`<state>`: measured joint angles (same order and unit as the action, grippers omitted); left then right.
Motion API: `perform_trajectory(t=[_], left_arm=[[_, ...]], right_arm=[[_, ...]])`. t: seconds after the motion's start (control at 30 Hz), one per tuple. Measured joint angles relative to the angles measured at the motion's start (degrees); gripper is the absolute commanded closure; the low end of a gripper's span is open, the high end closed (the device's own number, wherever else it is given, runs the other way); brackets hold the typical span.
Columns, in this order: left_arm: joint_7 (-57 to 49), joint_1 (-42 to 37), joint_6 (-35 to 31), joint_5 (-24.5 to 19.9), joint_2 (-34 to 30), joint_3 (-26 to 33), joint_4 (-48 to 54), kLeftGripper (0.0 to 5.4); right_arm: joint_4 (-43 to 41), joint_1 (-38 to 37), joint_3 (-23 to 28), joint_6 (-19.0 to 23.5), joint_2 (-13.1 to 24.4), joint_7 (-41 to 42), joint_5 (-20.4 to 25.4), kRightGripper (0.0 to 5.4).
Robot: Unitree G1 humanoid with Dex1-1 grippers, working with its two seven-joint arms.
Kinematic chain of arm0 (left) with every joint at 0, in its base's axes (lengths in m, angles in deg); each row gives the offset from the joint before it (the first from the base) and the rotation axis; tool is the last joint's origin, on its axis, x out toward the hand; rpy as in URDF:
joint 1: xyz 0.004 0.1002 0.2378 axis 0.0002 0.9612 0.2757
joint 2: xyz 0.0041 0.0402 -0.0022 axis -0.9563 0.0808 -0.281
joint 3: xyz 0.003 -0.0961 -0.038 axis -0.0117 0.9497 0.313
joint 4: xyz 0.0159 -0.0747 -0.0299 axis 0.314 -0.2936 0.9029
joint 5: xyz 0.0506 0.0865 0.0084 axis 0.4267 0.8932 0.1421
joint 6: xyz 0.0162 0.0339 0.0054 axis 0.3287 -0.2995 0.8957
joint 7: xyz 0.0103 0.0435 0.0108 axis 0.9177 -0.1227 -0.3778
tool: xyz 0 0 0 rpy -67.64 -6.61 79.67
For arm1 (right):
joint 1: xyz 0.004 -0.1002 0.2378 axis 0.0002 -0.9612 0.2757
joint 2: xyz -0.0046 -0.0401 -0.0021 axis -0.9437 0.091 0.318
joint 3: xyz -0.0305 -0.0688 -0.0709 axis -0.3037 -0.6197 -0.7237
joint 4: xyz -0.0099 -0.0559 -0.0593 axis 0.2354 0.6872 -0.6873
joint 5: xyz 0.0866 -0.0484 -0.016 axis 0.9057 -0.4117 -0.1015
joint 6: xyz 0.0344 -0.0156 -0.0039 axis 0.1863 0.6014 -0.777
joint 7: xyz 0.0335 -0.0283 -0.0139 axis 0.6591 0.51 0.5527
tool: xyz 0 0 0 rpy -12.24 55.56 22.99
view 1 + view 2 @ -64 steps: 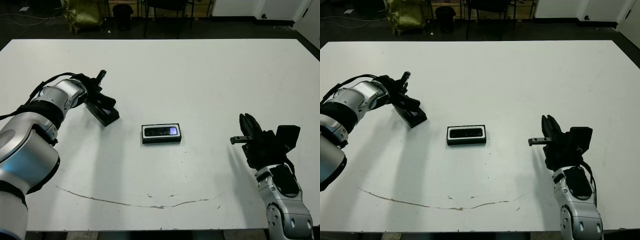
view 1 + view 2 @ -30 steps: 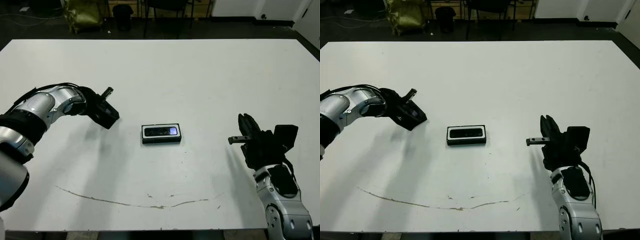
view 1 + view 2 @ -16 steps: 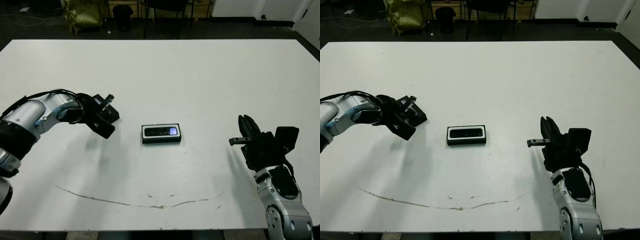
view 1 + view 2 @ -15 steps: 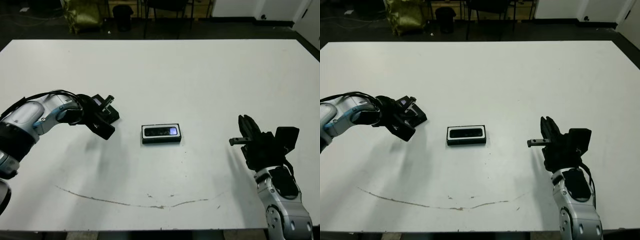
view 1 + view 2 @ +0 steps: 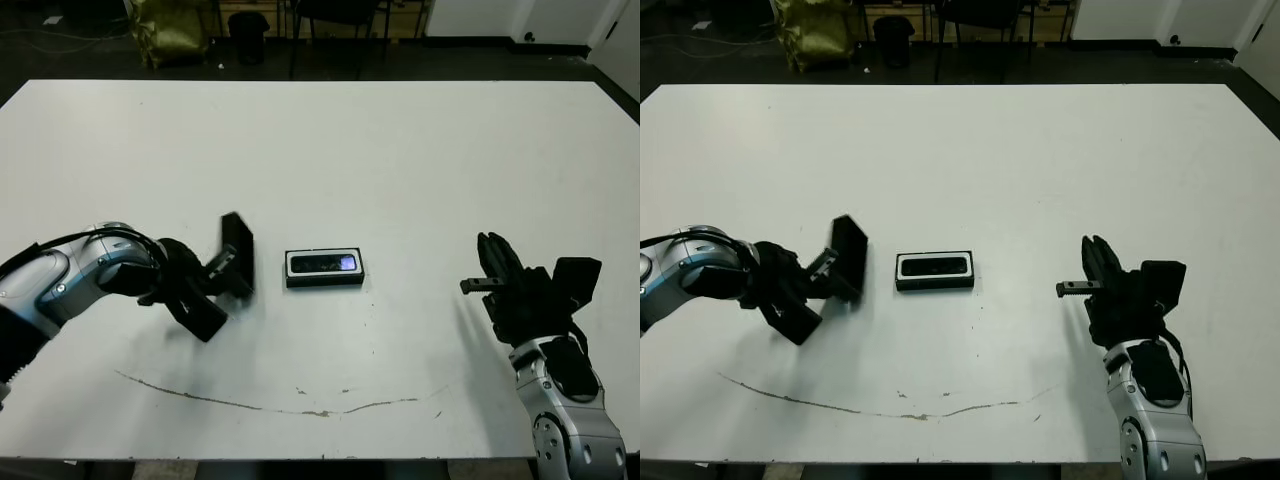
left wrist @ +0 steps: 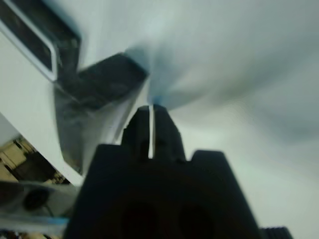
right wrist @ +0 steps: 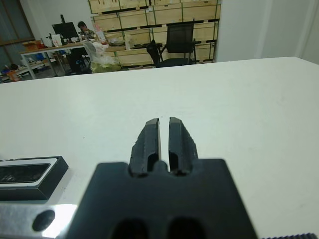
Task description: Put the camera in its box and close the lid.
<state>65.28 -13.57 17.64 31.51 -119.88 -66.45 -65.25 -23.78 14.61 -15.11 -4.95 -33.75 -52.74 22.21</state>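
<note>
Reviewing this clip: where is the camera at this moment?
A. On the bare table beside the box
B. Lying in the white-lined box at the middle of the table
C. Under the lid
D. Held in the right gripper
B. The camera lies inside the box, its white rim showing around it, while the lid is held tilted beside the box at the left gripper.

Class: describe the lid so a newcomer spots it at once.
Start at the white table, then go to the box near its middle. Just to its left, the lid is a flat black slab standing on edge in the left gripper, unlike the white-lined box lying flat.
</note>
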Motion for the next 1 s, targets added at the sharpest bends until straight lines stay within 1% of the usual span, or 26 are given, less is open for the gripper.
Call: perform_trajectory(t=[0.13,0.2,0.3,0.4,0.53,0.77,0.9,1.0], left_arm=[[1.62,2.03,-0.57,-4.78,-0.32,2.36,4.85,5.40],[2.23,2.46,-1.01,-5.96,-0.59,3.20,6.78,5.40],[5.03,3.07,-4.37,-6.94,-0.79,3.53,10.20,5.40],[5.76,3.23,-5.71,-6.92,-0.77,3.80,12.51,5.40],[5.53,2.29,-3.01,-6.13,-0.64,3.38,12.40,5.40],[5.21,-1.62,-1.35,-5.33,1.39,3.06,11.43,5.40],[3.60,-4.25,-0.69,-2.56,3.25,2.98,10.84,5.40],[1.59,-6.76,0.49,-0.46,5.53,2.41,7.79,5.40]], right_arm=[[0.21,0.00,-0.02,-0.04,0.00,-0.04,0.06,5.38],[0.21,-0.01,-0.01,-0.03,0.00,-0.04,0.25,5.38],[0.24,-0.01,-0.02,-0.04,0.03,-0.02,0.23,5.38],[0.25,-0.02,-0.08,-0.03,0.05,-0.07,0.19,5.38],[0.25,-0.04,-0.22,-0.04,0.07,-0.10,0.15,5.38],[0.58,-0.06,-0.38,-0.42,0.06,0.18,0.35,5.38],[0.58,-0.08,-0.71,-0.41,0.01,0.07,0.31,5.38],[0.40,-0.12,-0.84,0.10,-0.09,-0.12,0.48,5.38]])
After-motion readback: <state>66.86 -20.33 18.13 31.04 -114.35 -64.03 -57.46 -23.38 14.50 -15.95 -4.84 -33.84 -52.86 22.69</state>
